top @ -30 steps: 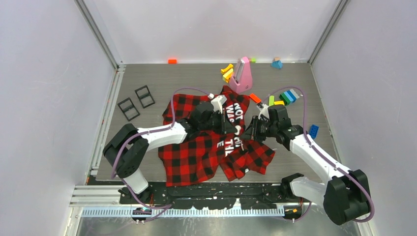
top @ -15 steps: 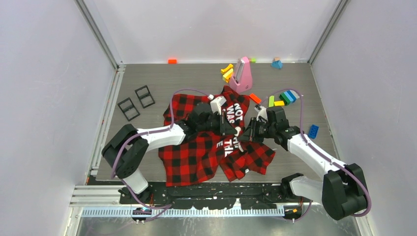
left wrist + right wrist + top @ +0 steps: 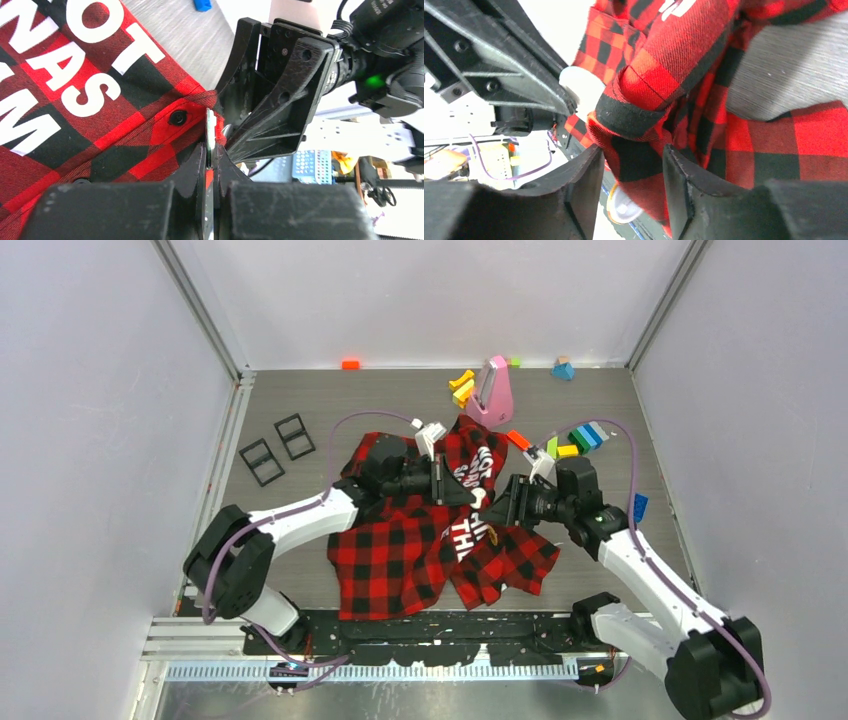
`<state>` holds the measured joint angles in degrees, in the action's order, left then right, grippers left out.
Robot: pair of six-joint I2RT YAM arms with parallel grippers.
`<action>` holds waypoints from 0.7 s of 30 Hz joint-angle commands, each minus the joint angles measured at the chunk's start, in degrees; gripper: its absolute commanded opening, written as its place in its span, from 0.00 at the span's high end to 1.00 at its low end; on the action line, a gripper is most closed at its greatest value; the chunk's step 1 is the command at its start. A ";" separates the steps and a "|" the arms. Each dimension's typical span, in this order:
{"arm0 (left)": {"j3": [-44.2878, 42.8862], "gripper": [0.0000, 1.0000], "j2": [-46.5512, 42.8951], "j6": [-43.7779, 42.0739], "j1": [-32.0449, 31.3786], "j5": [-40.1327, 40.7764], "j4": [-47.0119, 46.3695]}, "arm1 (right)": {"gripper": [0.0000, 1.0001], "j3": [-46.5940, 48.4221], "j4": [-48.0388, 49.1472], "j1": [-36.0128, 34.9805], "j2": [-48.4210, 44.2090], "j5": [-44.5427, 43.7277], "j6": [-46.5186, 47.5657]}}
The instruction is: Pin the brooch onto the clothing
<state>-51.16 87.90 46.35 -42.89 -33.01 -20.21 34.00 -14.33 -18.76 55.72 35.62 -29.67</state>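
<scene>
1. Fingers (image 3: 196, 172) of the left gripper (image 3: 211, 152) are clenched hard on the brooch (image 3: 211, 127), a thin pale piece seen edge-on and standing upright between the pads.
2. That brooch is right up against the buttoned edge of the clothing (image 3: 400, 560), with a black button (image 3: 178, 117) just beside it.
3. Over to the right gripper (image 3: 631, 170): its fingers stand parted, released, with a thick fold of the check fabric lying between them. It faces the left gripper tip to tip, very close.
4. The clothing, a red-and-black check shirt with white lettering, lies crumpled in the middle of the table (image 3: 300, 400), its hem reaching toward the near edge. Both grippers meet over its right half.
5. Further out, a pink wedge-shaped object (image 3: 492, 392) stands near the far edge, with coloured blocks (image 3: 585, 436) scattered toward the far right corner.
6. Two black frames (image 3: 278, 448) lie flat toward the left edge, well apart from the shirt.
</scene>
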 commanded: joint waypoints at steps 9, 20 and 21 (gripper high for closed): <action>-1.38 1.00 -8.38 3.19 6.75 -25.15 1.37 | 0.37 -0.12 12.98 0.04 -12.02 14.28 -4.76; -3.16 1.00 -9.34 4.77 8.91 -35.05 -2.81 | 0.38 0.07 20.38 -2.66 -8.72 16.51 -8.52; -3.12 1.00 -9.36 4.88 8.92 -35.24 -3.17 | 0.40 0.16 20.56 -3.20 -8.36 16.15 -8.46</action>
<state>-51.46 81.32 49.67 -34.09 -62.57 -18.48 33.89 1.23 -20.40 45.84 50.87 -36.95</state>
